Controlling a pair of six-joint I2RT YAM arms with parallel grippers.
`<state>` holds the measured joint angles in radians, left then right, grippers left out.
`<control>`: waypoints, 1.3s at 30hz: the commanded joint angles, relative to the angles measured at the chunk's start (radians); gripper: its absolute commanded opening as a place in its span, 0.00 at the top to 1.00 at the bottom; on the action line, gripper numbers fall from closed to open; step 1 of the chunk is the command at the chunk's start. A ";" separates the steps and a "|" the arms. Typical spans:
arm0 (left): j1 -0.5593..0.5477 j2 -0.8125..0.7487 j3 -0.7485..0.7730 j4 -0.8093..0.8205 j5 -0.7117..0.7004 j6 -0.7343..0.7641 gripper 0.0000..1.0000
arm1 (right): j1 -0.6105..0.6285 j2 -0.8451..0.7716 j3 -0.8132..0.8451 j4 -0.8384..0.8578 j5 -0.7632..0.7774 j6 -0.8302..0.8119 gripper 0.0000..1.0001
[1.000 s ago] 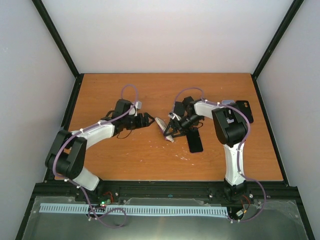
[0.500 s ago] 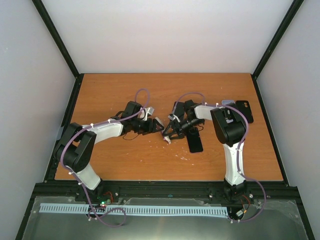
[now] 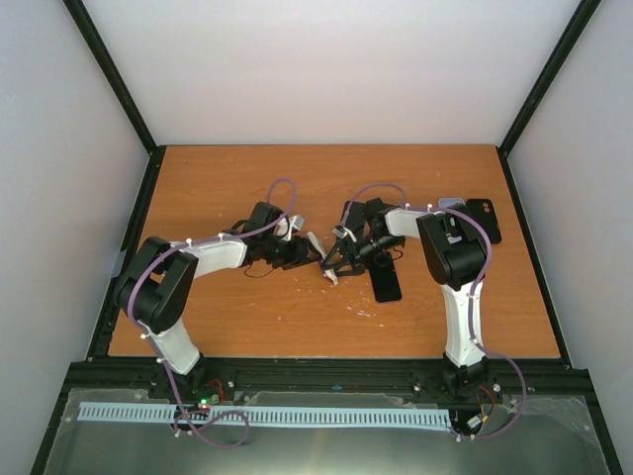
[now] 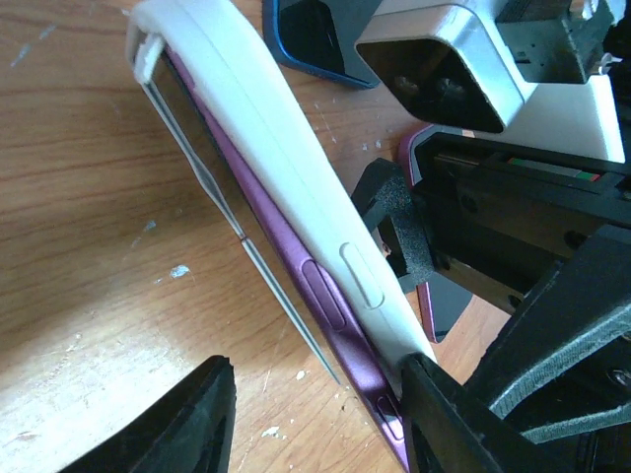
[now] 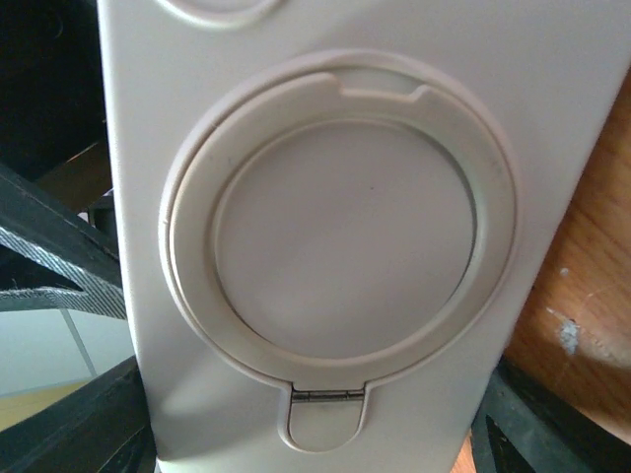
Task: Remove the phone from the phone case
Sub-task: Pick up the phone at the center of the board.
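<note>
1. White phone case [image 4: 286, 128], purple phone [image 4: 330, 315] inside, tilted on edge, middle of desk [image 3: 247, 317].
2. Right fingers [image 5: 532, 434] seemingly clamped across the case's width.
3. Left fingers [image 4: 202, 424] half open and closing, straddling its lower end, holding nothing.

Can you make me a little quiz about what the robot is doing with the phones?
1. True or false: the white phone case has a round ring on its back.
2. What colour is the phone inside that case? A green, B purple, C orange.
3. Fill the gap: a black phone lies flat on the table, on the robot's ____ side.

Key: 1 true. 2 B. 3 right.
</note>
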<state>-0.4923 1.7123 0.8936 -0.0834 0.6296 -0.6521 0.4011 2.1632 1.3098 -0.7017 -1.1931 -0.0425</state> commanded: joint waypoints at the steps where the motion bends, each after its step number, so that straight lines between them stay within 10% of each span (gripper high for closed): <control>1: -0.002 0.029 0.028 -0.022 -0.017 -0.012 0.54 | 0.002 0.030 -0.023 0.005 0.047 0.009 0.64; 31: 0.001 -0.031 -0.002 -0.246 -0.241 0.069 0.71 | -0.049 0.030 -0.052 0.020 0.011 0.029 0.60; 39: 0.000 -0.155 -0.009 -0.088 -0.113 0.028 0.38 | -0.047 0.004 -0.070 0.050 0.038 0.058 0.60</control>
<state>-0.4919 1.6253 0.8646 -0.2764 0.4351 -0.6064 0.3653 2.1651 1.2606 -0.6342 -1.2541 -0.0288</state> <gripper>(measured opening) 0.590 0.751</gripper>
